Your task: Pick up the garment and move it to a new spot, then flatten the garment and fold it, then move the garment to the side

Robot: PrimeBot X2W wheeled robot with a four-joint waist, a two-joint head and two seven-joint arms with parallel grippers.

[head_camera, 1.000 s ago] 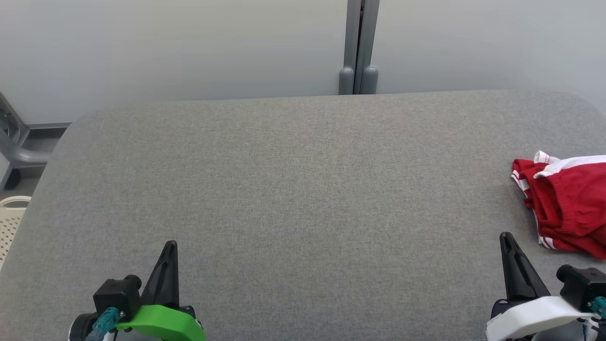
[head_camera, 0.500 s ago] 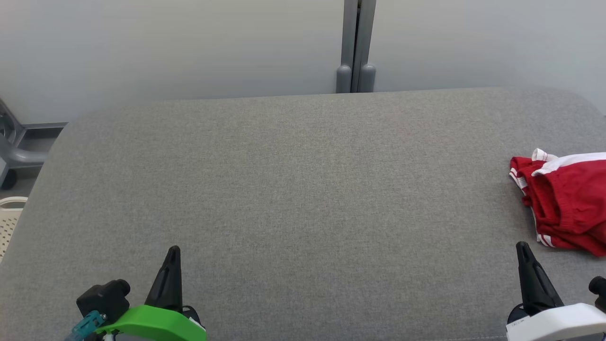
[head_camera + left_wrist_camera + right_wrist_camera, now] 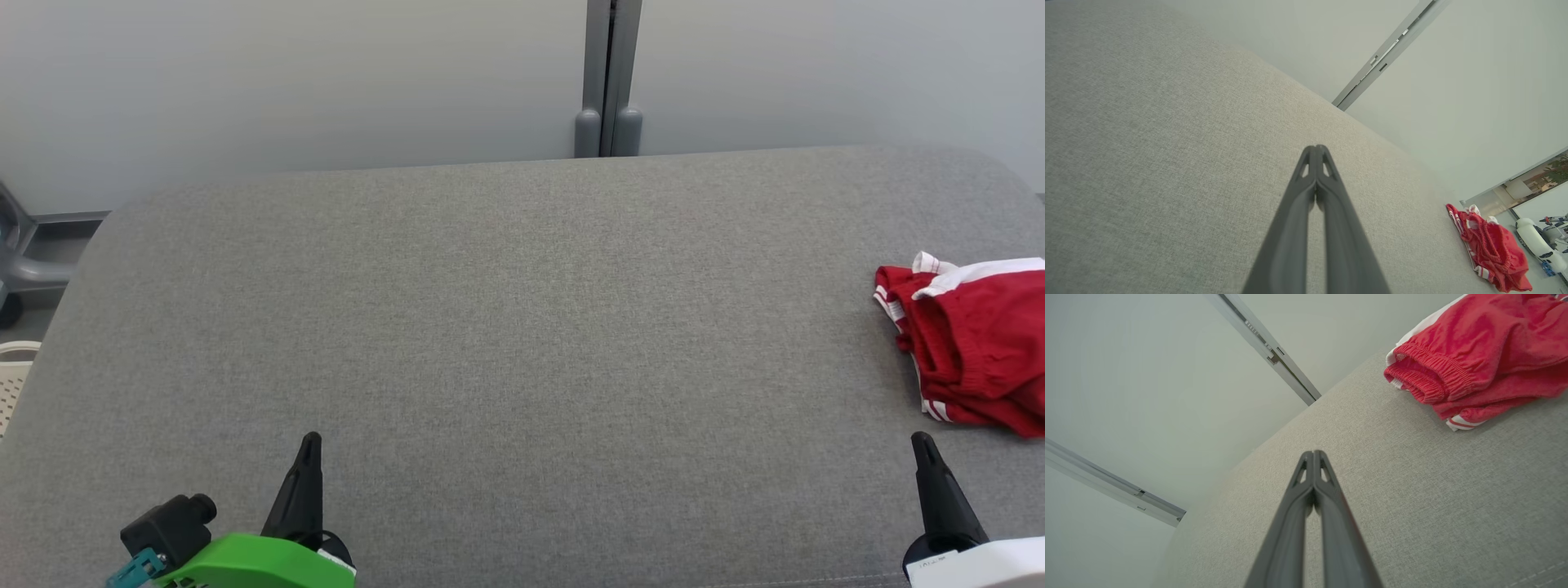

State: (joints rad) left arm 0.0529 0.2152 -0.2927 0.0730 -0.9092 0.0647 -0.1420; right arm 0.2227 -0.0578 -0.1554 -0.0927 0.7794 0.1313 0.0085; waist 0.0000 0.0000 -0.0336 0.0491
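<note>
Since a second ago, the left gripper [image 3: 310, 445] and right gripper [image 3: 923, 445] are drawn lower in the head view, and the camera is shifted too. Both are clenched on nothing. The red garment [image 3: 971, 343] is folded just beyond the right fingers, on their outer side. If it is pinched by one loose layer, it could be dragged off the grey surface [image 3: 490, 327].

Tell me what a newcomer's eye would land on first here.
The red garment with white stripes, folded at the right edge of the grey table, is the one splash of colour. Next come the two dark hands at the near edge, the left hand on a bright green mount and the right hand just short of the garment, both shut and holding nothing.
</note>
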